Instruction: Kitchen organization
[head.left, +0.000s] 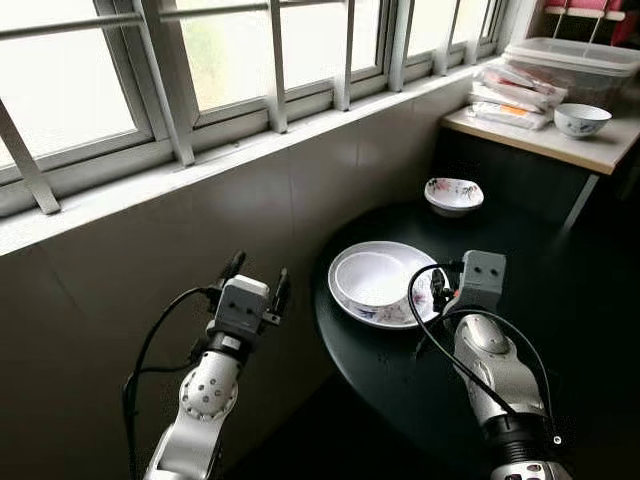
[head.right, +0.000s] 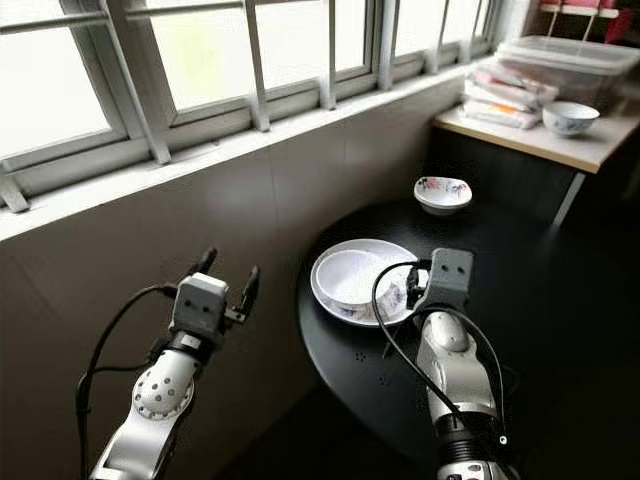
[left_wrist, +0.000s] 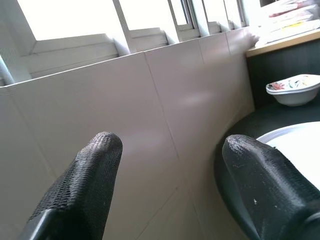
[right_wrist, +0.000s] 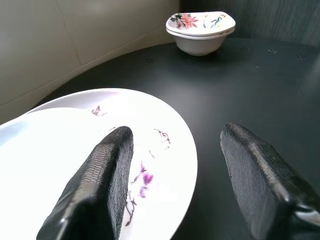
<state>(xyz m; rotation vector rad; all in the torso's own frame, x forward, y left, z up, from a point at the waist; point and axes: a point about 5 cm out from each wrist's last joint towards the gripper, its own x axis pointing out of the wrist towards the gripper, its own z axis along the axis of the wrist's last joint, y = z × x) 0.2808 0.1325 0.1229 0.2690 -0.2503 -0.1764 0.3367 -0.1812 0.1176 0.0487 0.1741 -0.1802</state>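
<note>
A white bowl (head.left: 372, 275) sits inside a white plate (head.left: 362, 309) with purple flowers near the left edge of a round black table (head.left: 560, 300). My right gripper (right_wrist: 172, 165) is open, low over the plate's right rim, one finger above the plate and the other above the bare table. A small floral bowl (head.left: 454, 194) stacked on another stands farther back on the table. My left gripper (head.left: 257, 280) is open and empty, held up in front of the tiled wall, left of the table.
A tiled wall (head.left: 200, 240) under a barred window runs along the left. A wooden counter (head.left: 590, 148) at the back right carries a blue-patterned bowl (head.left: 582, 119), a plastic bin (head.left: 580, 62) and wrapped packets (head.left: 515, 92).
</note>
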